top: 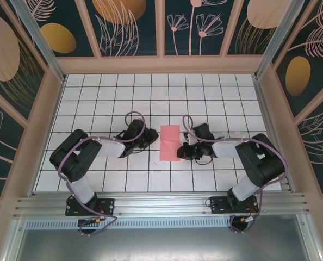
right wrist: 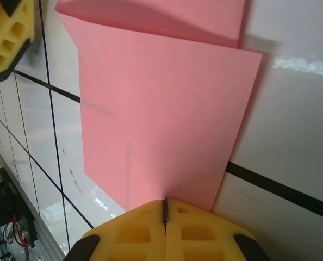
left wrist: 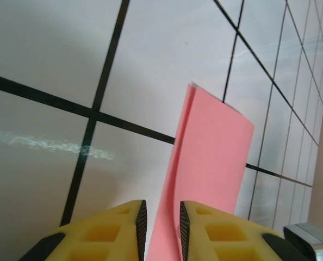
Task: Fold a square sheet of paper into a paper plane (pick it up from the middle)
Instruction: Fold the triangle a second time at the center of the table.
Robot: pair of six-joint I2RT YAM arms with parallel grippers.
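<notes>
The salmon-pink sheet of paper (top: 169, 142) lies folded on the white grid table between my two grippers. In the left wrist view a raised flap of the paper (left wrist: 210, 157) stands on edge and runs down between the yellow fingers of my left gripper (left wrist: 161, 217), which stands open. My left gripper (top: 152, 140) is at the sheet's left edge. My right gripper (right wrist: 165, 204) is shut, its tips on the near edge of the flat paper (right wrist: 161, 119). In the top view it (top: 181, 150) sits at the sheet's right edge.
White tiles with black grid lines (top: 161, 98) stretch on all sides of the paper. Patterned walls (top: 129, 27) and a metal frame (top: 161, 204) enclose the table. A yellow finger of the left gripper (right wrist: 4, 38) shows at the top left of the right wrist view.
</notes>
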